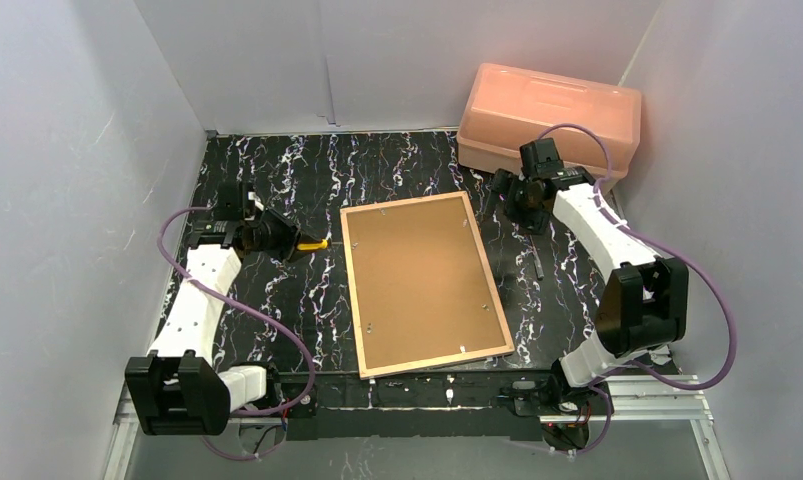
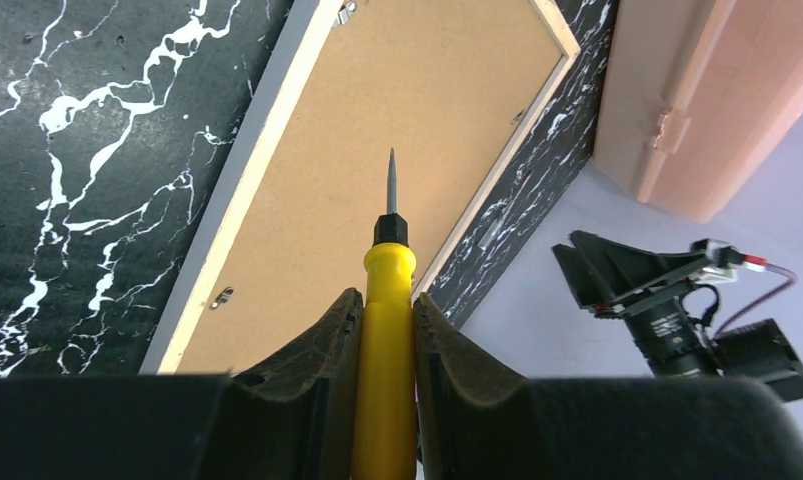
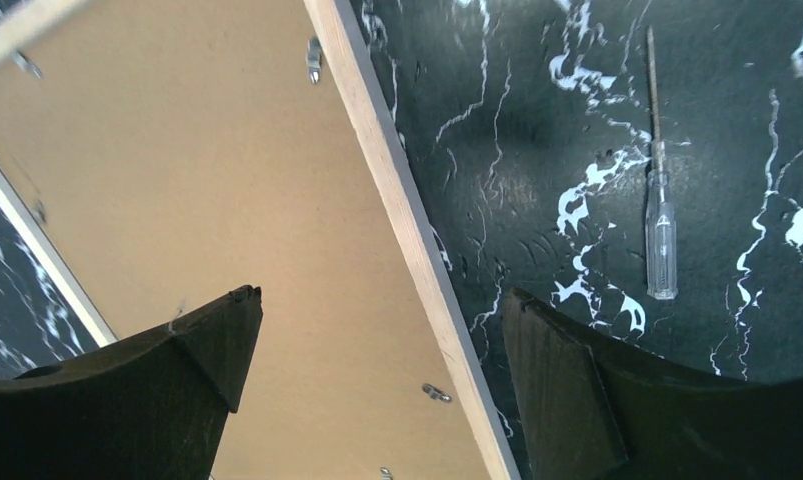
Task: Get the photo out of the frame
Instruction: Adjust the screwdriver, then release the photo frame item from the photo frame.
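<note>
The frame (image 1: 354, 300) lies face down in the middle of the table, light wood edges (image 3: 407, 220) up. Its brown backing board (image 1: 422, 280) fills it and hides the photo. Small metal tabs (image 3: 436, 392) sit along the board's rim. My left gripper (image 1: 295, 243) hovers just left of the frame's upper left corner, shut on a yellow-handled screwdriver (image 2: 387, 330). The screwdriver's grey tip points over the backing board (image 2: 377, 120). My right gripper (image 3: 379, 294) is open with nothing between its fingers, above the frame's right edge near the far right corner (image 1: 517, 200).
A pink plastic box (image 1: 549, 115) stands at the back right, behind the right arm. A small clear-handled screwdriver (image 3: 661, 235) lies on the black marbled table (image 1: 267, 180), right of the frame. White walls close in the left, back and right sides.
</note>
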Controlling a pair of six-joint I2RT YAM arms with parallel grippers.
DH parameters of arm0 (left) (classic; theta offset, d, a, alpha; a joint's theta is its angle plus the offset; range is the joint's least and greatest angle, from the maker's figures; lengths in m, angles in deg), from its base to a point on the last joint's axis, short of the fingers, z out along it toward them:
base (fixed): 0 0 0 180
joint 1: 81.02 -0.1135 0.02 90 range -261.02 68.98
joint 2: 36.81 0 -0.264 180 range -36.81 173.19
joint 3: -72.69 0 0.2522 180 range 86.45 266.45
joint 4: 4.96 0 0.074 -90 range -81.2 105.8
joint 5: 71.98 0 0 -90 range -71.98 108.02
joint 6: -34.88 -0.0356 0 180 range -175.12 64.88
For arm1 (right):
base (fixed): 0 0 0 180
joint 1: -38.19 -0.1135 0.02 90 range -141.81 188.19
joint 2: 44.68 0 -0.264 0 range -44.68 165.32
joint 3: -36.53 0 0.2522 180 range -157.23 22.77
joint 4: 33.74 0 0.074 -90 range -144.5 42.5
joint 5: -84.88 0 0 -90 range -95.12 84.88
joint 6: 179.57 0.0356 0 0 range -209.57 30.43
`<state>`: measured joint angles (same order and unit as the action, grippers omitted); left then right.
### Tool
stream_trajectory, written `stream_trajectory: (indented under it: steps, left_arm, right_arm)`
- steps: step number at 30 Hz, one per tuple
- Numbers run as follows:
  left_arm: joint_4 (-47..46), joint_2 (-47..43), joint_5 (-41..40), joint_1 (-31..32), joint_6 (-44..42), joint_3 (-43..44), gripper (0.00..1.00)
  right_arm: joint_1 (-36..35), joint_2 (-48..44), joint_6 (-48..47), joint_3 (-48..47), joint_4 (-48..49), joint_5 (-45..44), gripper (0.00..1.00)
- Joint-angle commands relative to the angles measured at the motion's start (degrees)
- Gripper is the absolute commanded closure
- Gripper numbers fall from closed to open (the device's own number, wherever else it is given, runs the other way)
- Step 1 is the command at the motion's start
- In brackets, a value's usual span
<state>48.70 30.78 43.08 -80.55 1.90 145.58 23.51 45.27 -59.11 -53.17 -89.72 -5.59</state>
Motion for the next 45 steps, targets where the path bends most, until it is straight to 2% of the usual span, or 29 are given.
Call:
stream_trajectory:
  steps: [1,5,7,12,27,40,45]
  left_arm:
    - [-4.42,-2.18,2.63,-0.38,0.94,-0.92,1.0]
    - [-6.18,-0.44,4.68,-0.38,0.08,-0.11,1.0]
    - [-6.25,0.57,4.83,-0.38,-0.23,0.79,1.0]
    - [0.07,4.23,2.81,-0.34,-3.27,5.38,1.0]
    - [7.1,9.91,-1.47,5.52,-9.28,11.98,1.0]
    - [15.3,20.4,-12.68,12.73,-17.01,24.94,1.0]
    - [17.25,25.13,-15.74,13.71,-19.18,29.67,1.0]
  right_arm:
    - [-0.01,-1.32,-7.12,4.41,2.58,5.98,0.08]
    - [-0.14,-0.81,-8.62,9.26,5.13,9.61,0.21]
    - [-0.35,-0.84,-9.82,11.11,6.44,9.88,0.24]
    - [-1.17,0.06,-10.73,13.48,8.7,10.02,0.32]
    - [-3.57,1.84,-12.51,13.51,10.44,6.54,0.34]
    - [-4.79,3.57,-14.05,14.42,11.66,7.0,0.42]
    - [-5.19,4.18,-14.41,14.24,11.51,6.66,0.49]
